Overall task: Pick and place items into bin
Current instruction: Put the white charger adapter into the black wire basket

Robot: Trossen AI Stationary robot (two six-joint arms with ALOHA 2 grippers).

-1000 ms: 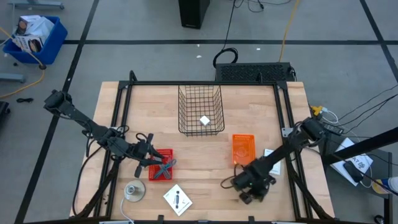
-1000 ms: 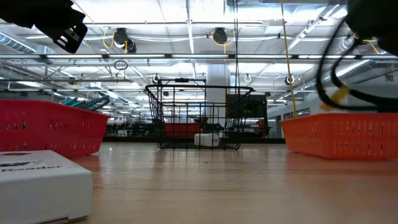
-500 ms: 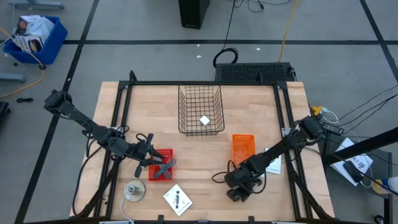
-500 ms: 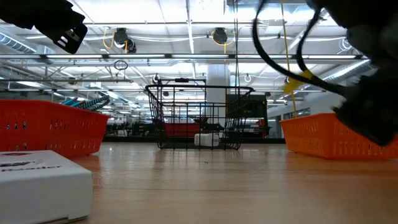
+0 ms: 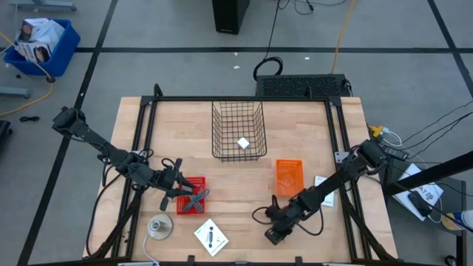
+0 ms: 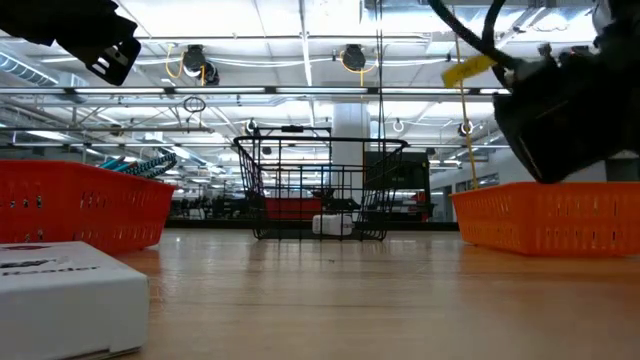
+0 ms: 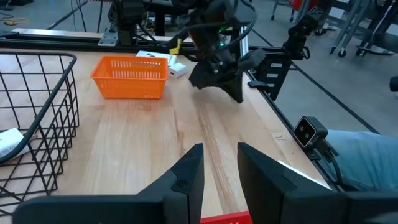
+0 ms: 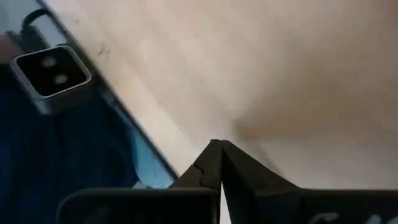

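Baskets point(image 5: 192, 196) one red, one orange, cube point(image 5: 243, 143) one, perhaps

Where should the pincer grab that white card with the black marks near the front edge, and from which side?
The white card lies flat on the table, rotated like a diamond. Probably best from straight above, pinching across two opposite edges near its middle. The right pincer is closer and looks shut, so it would need opening first.

- Black wire bin point(image 5: 238, 131) — a white cube point(image 5: 242, 143) sits inside it.
- Red basket point(image 5: 191, 195) holds a grey elongated tool point(image 5: 195, 198).
- Orange basket point(image 5: 289, 176).
- White card point(image 5: 211, 237) with black marks.
- Round grey disc point(image 5: 160, 226).
- Pale wood surface point(image 5: 244, 185) — both end effectors dark.
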